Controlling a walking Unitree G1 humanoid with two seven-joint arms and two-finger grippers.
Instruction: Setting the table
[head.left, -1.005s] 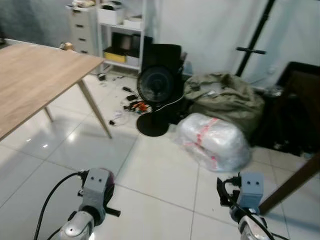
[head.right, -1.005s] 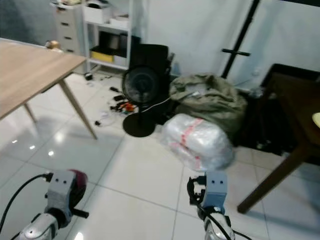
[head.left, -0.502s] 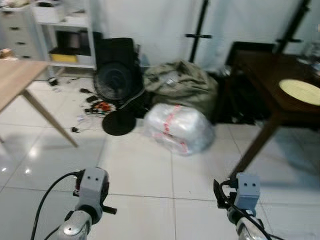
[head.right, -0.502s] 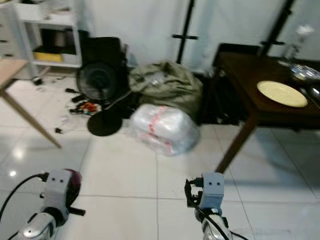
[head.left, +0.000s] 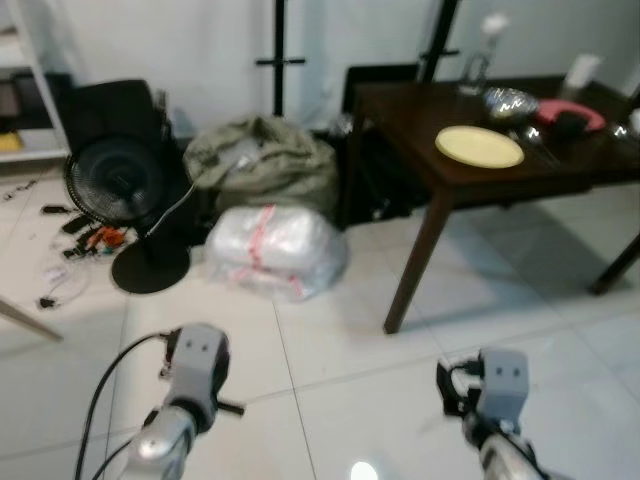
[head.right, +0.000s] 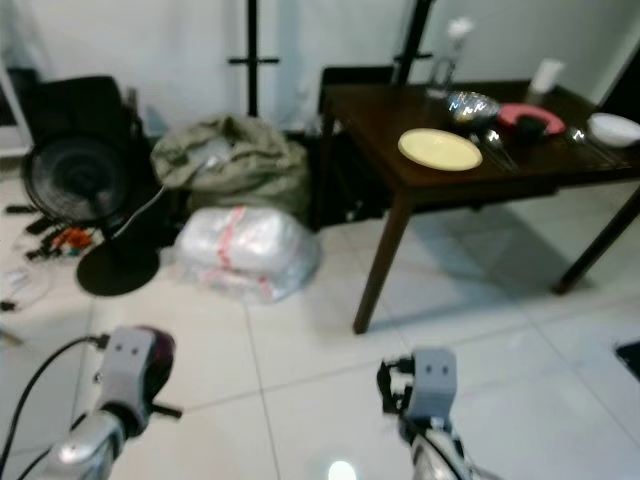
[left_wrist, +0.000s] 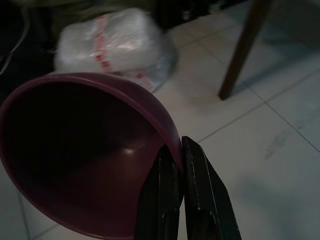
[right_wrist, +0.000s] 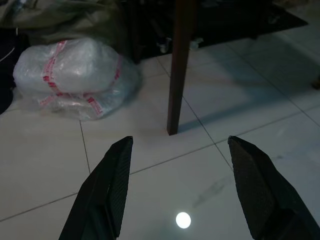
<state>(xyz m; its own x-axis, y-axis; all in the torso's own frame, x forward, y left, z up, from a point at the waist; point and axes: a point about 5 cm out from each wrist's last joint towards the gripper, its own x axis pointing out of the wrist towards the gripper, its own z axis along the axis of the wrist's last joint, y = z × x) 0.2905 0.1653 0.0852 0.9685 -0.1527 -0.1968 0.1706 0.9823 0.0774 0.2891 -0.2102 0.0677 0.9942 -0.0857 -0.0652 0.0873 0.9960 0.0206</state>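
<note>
Left gripper (left_wrist: 181, 150) is clamped on the rim of a maroon bowl (left_wrist: 80, 150), carried low over the white tiled floor (head.left: 330, 370). Right gripper (right_wrist: 182, 195) hangs beside it with fingers spread wide, holding nothing. Ahead to the right stands a dark wooden table (head.right: 440, 175); a pale yellow plate (head.right: 440, 149) lies near its front left corner, with spoons (head.right: 495, 147), a shiny metal bowl (head.right: 470, 103) and a red bowl (head.right: 530, 119) further along the tabletop.

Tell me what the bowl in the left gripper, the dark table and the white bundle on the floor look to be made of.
Bowl: maroon, smooth, faintly glossy; probably plastic or melamine, ceramic possible. The left gripper pinches its rim.
Dark table: dark-stained wood, judging by its solid square legs and dull sheen.
White bundle: clear plastic wrap, crinkled and shiny, bound with red-printed tape.
</note>
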